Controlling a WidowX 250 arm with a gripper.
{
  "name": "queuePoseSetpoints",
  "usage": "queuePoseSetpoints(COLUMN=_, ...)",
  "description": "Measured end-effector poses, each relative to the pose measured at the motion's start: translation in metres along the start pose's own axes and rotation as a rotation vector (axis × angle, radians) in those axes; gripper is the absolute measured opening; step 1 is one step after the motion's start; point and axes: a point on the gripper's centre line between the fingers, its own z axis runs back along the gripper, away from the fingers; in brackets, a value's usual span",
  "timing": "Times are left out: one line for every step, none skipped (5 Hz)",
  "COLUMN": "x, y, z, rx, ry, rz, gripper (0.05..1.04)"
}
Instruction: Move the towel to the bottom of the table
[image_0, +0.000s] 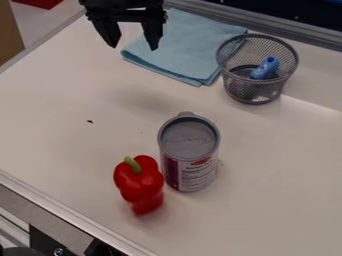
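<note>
The black gripper (133, 47) hangs at the top edge of the camera view, left of the middle — its upper part cut off by that edge. Its two fingers (153, 37) point down and stand apart, with a plain gap between the tips. Each finger tapers to a narrow end — and a dark crosspiece (129, 16) spans the space above them.

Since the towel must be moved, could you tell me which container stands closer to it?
The mesh basket holding a blue object; it overlaps the towel in view, while the can stands farther off.
</note>
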Motion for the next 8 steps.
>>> queuePoseSetpoints(x=-0.006, y=0.000, z=-0.009, rx=-0.002, ry=0.034, rz=0.010, gripper=1.000)
queuePoseSetpoints(x=0.005, y=0.003, z=-0.021, rx=0.015, ry=0.053, rz=0.034, gripper=1.000)
queuePoseSetpoints(x=0.023, y=-0.002, z=-0.026, rx=-0.013, ry=0.080, rz=0.056, gripper=1.000)
queuePoseSetpoints(x=0.052, y=-0.008, z=-0.030, rx=0.020, ry=0.006, rz=0.098, gripper=1.000)
queuePoseSetpoints(x=0.074, y=-0.014, z=-0.044, rx=0.039, ry=-0.054, rz=0.104, gripper=0.972)
queuePoseSetpoints(x=0.083, y=-0.023, z=-0.057, rx=0.048, ry=-0.102, rz=0.082, gripper=0.712)
queuePoseSetpoints(x=0.089, y=-0.029, z=-0.072, rx=0.050, ry=-0.111, rz=0.034, gripper=0.417)
queuePoseSetpoints(x=0.083, y=-0.027, z=-0.088, rx=0.071, ry=-0.065, rz=-0.019, gripper=0.188)
